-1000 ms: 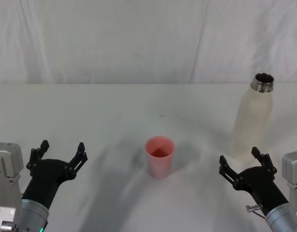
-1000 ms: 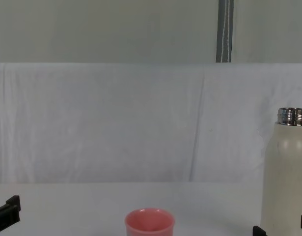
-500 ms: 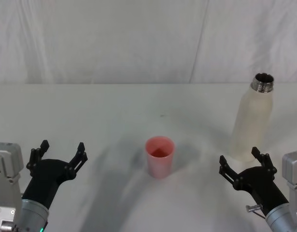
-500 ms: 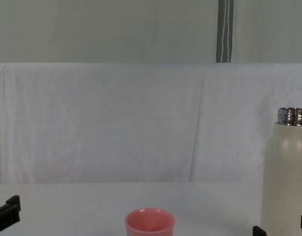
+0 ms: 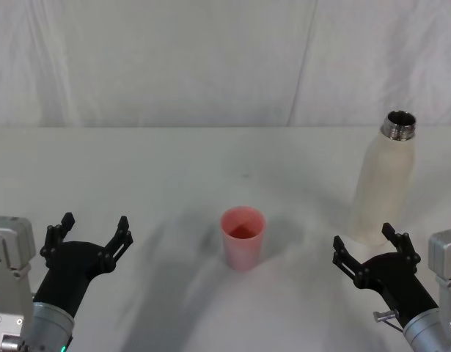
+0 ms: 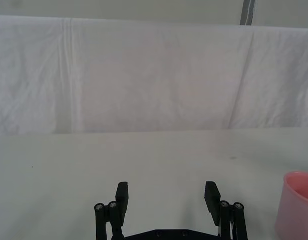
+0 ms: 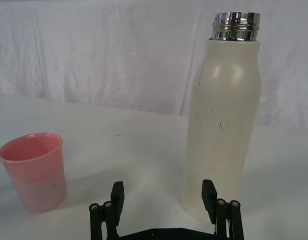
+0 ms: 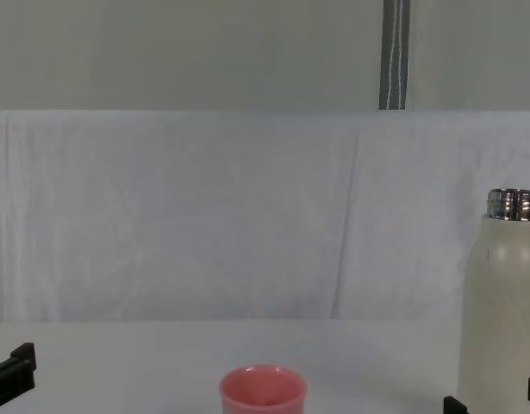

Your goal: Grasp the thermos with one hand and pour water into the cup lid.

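Thermos [image 5: 383, 187] upright — no label | cup lid [image 5: 243, 237] apart | right gripper [image 5: 368, 253], left gripper [image 5: 89, 235] — jaws wide

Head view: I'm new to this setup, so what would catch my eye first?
The tall cream thermos stands uncapped on the robot's right, with the open right gripper just in front of it. The pink cup lid sits mid-table, and the open left gripper waits at near left.
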Robot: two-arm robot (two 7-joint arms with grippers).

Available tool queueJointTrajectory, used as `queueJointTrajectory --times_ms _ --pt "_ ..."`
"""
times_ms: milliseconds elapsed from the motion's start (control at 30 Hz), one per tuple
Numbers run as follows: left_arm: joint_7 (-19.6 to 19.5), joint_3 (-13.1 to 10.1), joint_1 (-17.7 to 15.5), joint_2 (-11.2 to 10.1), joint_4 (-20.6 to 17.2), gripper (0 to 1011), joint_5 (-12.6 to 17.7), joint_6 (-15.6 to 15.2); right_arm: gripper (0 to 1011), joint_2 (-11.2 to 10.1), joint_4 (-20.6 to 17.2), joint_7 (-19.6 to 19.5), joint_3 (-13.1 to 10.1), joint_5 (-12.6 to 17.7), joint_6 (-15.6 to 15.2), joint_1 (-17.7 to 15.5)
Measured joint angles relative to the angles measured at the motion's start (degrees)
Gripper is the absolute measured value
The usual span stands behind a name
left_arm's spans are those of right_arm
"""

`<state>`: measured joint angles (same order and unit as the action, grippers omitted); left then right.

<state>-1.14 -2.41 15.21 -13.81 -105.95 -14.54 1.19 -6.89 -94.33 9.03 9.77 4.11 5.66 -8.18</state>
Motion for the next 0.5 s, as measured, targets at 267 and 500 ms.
queueJointTrajectory --times_ms 267,500 --pt "0.0 0.0 0.0 0.0 0.0 1001 0.0 0.0 1001 0.0 0.0 0.0 0.0 0.0 0.0 0.0" --pt "0.0 0.0 0.0 0.0 0.0 1001 0.0 0.0 1001 0.0 0.0 0.0 0.0 0.0 0.0 0.0"
